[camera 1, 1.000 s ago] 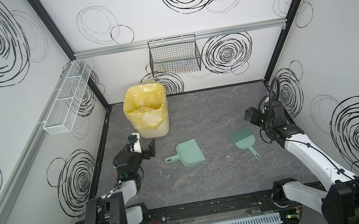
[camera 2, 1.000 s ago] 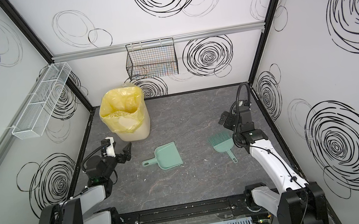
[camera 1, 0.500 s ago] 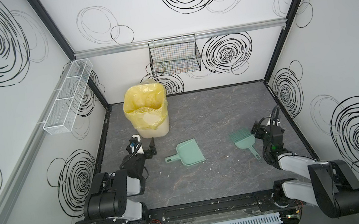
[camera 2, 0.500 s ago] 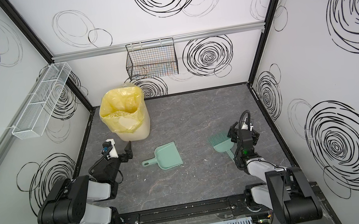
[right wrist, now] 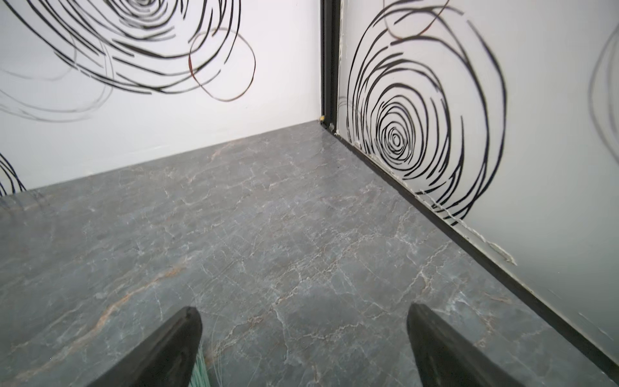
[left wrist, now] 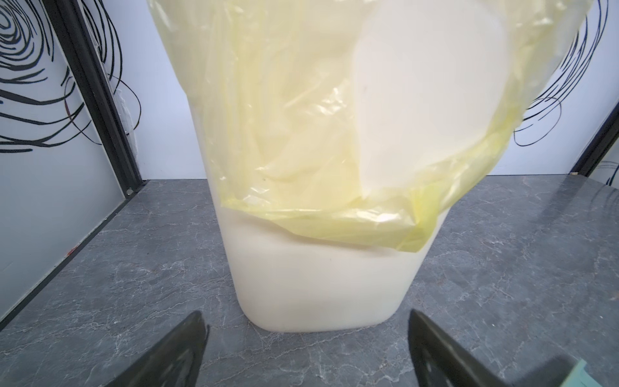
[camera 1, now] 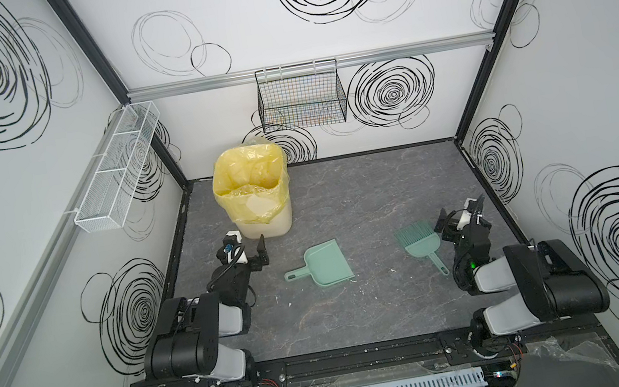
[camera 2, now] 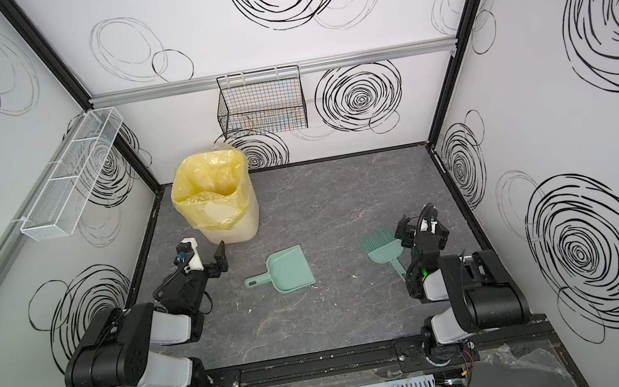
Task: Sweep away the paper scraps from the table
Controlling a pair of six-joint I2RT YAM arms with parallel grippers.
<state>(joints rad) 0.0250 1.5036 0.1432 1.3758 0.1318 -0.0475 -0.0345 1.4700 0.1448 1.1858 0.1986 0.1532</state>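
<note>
While both arms sit folded low at the front edge of the surface [camera 1: 361,321], each pair of fingers is spread wide and holds nothing. The left fingers [left wrist: 181,348] point straight at the cream bin [camera 1: 267,226] from just in front of its base, apart from it, with bare surface between. The right fingers [right wrist: 174,341] lie far to the right of the bin, at about the same depth as the left pair, aimed at the far right corner.

A teal dustpan [camera 1: 327,263] lies flat in front of the bin and to its right, handle turned toward the left arm; its tray shows only bare teal plastic. Farther right of the bin lies a teal brush [camera 1: 418,242], bristles fanned toward the back wall and handle toward the front. It is just beside the right fingers, and in the right wrist view a few bristles show next to one finger; whether they touch I cannot tell.

I cannot tell where the paper scraps are. A few pale specks [camera 2: 249,310] dot the surface in front of the bin near the dustpan, too small to identify.

The bin stands upright near the far left corner, lined with a yellow liner [camera 1: 246,179] that drapes over its rim. Its inside shows crumpled yellow folds and a pale patch, and what lies in it I cannot make out.

Behind and above the bin, to its right, a black wire basket [camera 1: 302,103] hangs from the back wall rail; its contents are unclear. Left of the bin, higher up the side wall, a white mesh rack [camera 1: 119,170] with three compartments lets the wall pattern show through.
</note>
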